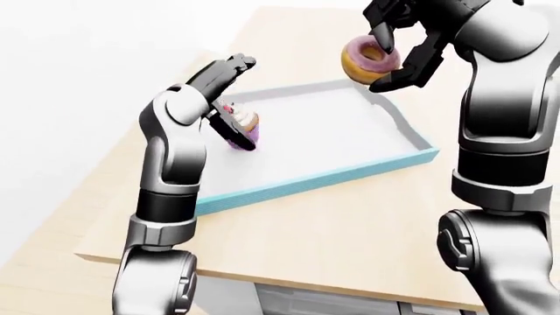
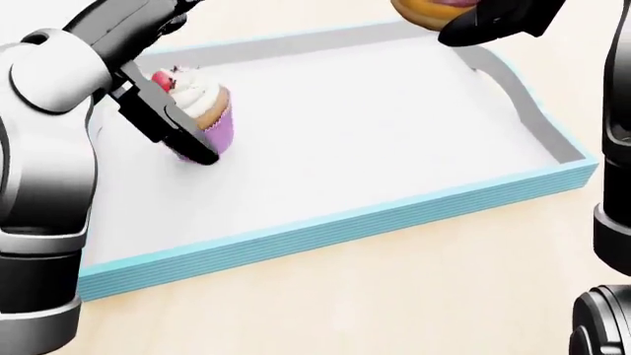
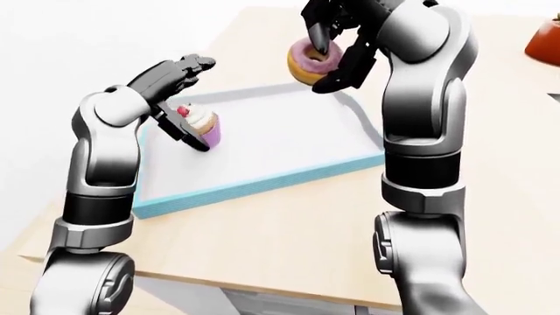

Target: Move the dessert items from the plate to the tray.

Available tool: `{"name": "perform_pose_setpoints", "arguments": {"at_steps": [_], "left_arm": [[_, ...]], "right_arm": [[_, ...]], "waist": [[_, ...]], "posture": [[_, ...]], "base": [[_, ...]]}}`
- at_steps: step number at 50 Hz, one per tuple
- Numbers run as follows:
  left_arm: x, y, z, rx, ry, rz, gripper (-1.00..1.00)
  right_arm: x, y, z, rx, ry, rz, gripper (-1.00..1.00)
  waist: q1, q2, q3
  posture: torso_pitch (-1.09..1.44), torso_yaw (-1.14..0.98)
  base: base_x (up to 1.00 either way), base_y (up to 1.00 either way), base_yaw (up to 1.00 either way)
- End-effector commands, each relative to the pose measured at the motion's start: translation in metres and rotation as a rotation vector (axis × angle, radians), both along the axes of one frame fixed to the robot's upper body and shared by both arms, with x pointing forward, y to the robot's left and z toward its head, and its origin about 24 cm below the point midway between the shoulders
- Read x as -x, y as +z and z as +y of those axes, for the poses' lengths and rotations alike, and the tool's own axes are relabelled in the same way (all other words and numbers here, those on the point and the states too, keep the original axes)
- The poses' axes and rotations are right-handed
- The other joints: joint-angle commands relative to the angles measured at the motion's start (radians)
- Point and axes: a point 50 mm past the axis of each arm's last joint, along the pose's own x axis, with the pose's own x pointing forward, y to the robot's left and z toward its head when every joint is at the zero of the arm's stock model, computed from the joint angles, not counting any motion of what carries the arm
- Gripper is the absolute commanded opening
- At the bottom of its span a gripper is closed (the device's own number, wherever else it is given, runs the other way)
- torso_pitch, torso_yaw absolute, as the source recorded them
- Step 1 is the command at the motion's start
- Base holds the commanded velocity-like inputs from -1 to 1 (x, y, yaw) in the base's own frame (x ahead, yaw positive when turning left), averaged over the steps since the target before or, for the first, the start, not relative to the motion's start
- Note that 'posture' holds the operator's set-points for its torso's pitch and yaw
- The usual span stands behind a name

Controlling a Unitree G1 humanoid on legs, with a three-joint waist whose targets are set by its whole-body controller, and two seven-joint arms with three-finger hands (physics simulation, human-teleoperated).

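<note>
A cupcake (image 2: 204, 111) with white frosting, a red cherry and a purple wrapper rests on the white floor of the light-blue tray (image 2: 345, 218), near its left side. My left hand (image 3: 194, 105) is open around it: one finger (image 2: 163, 122) lies along the cupcake's left side and the others are spread above. My right hand (image 1: 394, 59) is shut on a pink-iced doughnut (image 1: 367, 60), held in the air above the tray's top right corner. No plate shows in any view.
The tray lies on a pale wooden table (image 1: 350, 230) whose near edge runs across the bottom of the eye views. A reddish-brown object (image 3: 547, 39) shows at the top right of the right-eye view. My left forearm (image 2: 44, 148) overhangs the tray's left rim.
</note>
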Motion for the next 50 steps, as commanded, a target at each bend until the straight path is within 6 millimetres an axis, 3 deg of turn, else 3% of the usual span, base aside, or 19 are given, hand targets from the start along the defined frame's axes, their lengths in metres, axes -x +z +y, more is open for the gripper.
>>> {"name": "perform_pose_setpoints", "arguments": {"at_steps": [1, 11, 22, 34, 42, 44, 46, 50], "left_arm": [[0.007, 0.023, -0.001, -0.004, -0.008, -0.092, 0.89], [0.025, 0.038, 0.002, 0.019, -0.028, -0.13, 0.91], [0.044, 0.05, 0.01, 0.041, -0.037, -0.15, 1.0], [0.047, 0.053, 0.01, 0.047, -0.042, -0.16, 1.0], [0.046, 0.052, 0.01, 0.046, -0.042, -0.16, 1.0], [0.046, 0.052, 0.009, 0.046, -0.042, -0.161, 1.0], [0.046, 0.053, 0.01, 0.046, -0.042, -0.161, 1.0], [0.047, 0.053, 0.01, 0.047, -0.042, -0.162, 1.0]], "right_arm": [[0.009, 0.019, -0.001, -0.002, -0.004, -0.089, -0.99], [0.006, 0.018, 0.009, 0.01, 0.013, -0.066, -1.0], [-0.018, -0.004, 0.025, 0.04, 0.019, 0.054, -0.99], [-0.045, -0.031, 0.044, 0.035, 0.004, 0.134, -1.0], [-0.055, -0.049, 0.042, 0.059, -0.012, 0.171, -0.98], [-0.054, -0.05, 0.043, 0.067, -0.009, 0.173, -0.78], [-0.053, -0.051, 0.044, 0.077, -0.007, 0.179, -0.36], [-0.053, -0.056, 0.045, 0.086, -0.002, 0.196, -0.17]], "waist": [[0.0, -0.001, -0.033], [-0.002, 0.002, -0.028], [-0.004, 0.006, -0.026], [-0.003, 0.011, -0.028], [-0.001, 0.011, -0.031], [0.0, 0.011, -0.032], [0.0, 0.01, -0.032], [0.0, 0.011, -0.031]], "posture": [[0.0, 0.0], [0.0, 0.0], [0.0, 0.0], [0.0, 0.0], [0.0, 0.0], [0.0, 0.0], [0.0, 0.0], [0.0, 0.0]], "base": [[0.0, 0.0, 0.0], [0.0, 0.0, 0.0], [0.0, 0.0, 0.0], [0.0, 0.0, 0.0], [0.0, 0.0, 0.0], [0.0, 0.0, 0.0], [0.0, 0.0, 0.0], [0.0, 0.0, 0.0]]}}
